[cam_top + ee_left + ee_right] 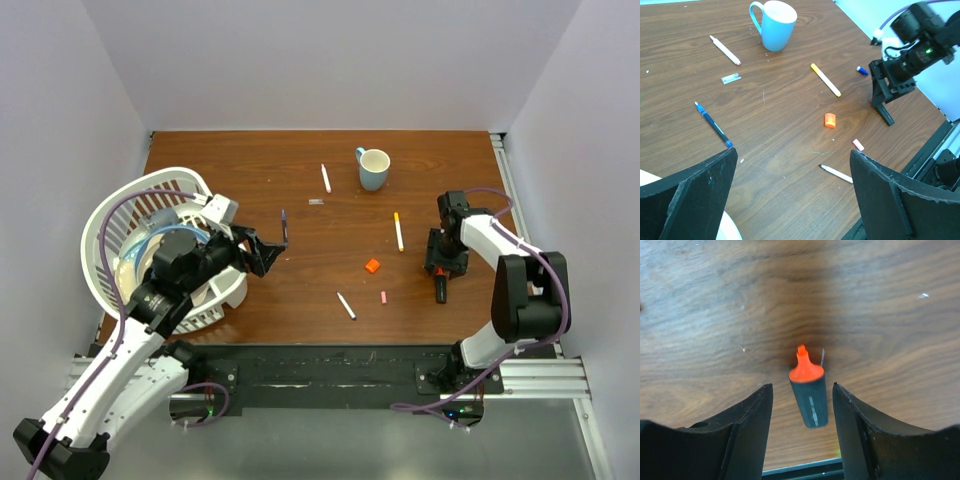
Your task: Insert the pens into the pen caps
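**Top view:** The left gripper [270, 252] hangs over the left-centre of the wooden table [250, 160] with its jaws spread and empty. A white basket [105, 215] sits beside it. A purple-blue pen [284, 228] lies near the gripper's tips. A white pen [326, 178] rests in the upper middle beside a blue mug [373, 168]. A yellow-tipped pen [399, 231] lies right of centre, and a second white pen [346, 306] lies at lower centre. An orange cap [372, 266] and a pink cap [384, 297] lie between these two, touching no pen. At right, the right gripper [442, 265] points down over a black highlighter [440, 292].

**Left wrist view:** The left gripper's two fingers fill the bottom corners, wide apart with a white pen on the wood between them. A blue cap [861, 70] lies at upper right, close to the right gripper. A clear cap [731, 78] lies at upper left, just below the white pen.

**Right wrist view:** The highlighter lies at frame centre with its orange tip pointing toward the top. It sits between the parted fingers [747, 425], with a gap on each side and no contact.
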You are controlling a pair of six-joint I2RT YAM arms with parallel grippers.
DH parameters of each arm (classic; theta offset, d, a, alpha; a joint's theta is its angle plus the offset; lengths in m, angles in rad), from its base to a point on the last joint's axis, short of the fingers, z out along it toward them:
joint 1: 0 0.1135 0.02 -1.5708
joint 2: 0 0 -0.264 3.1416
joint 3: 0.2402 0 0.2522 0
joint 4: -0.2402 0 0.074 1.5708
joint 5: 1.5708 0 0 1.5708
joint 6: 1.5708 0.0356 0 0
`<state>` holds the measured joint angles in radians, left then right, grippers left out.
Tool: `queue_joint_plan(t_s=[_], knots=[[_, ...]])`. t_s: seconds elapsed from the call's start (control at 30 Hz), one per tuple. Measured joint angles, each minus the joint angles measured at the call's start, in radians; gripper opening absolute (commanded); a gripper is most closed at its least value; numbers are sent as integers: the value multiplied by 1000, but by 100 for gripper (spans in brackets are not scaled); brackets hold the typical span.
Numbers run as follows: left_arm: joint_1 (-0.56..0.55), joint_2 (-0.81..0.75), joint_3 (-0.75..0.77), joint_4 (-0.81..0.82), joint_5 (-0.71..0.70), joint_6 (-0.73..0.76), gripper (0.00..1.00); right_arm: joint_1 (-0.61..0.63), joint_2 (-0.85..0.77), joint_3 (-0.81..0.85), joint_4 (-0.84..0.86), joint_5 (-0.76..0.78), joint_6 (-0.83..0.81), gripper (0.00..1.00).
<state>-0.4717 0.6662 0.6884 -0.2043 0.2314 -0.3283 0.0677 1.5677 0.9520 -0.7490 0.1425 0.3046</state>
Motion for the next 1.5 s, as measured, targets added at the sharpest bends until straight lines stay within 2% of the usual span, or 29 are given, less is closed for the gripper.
queue_joint_plan(t_s=[0.2,0.3,0.43,0.73,0.83,1.03,1.2,1.37,1.5], knots=[[0,-6,-1,0,0,0,99,-10,82,7,-3,-31,0,47],[0,-6,-3,0,-3,3,98,-10,85,9,-2,-35,0,37],[0,-6,-14,1,6,11,95,-10,94,19,-10,-50,-2,18],[0,24,10,-13,74,7,91,7,33,-7,26,-92,-8,5],[-2,45,11,10,122,-29,89,65,-79,-14,27,-101,22,3],[-32,163,4,126,179,-95,89,332,-279,39,79,-110,169,3],[-73,267,-1,220,179,-126,90,489,-340,50,208,-109,331,0],[-128,335,-1,295,129,-129,90,590,-344,51,329,-89,452,0],[-157,394,0,348,95,-129,86,647,-322,69,388,-74,510,0]])
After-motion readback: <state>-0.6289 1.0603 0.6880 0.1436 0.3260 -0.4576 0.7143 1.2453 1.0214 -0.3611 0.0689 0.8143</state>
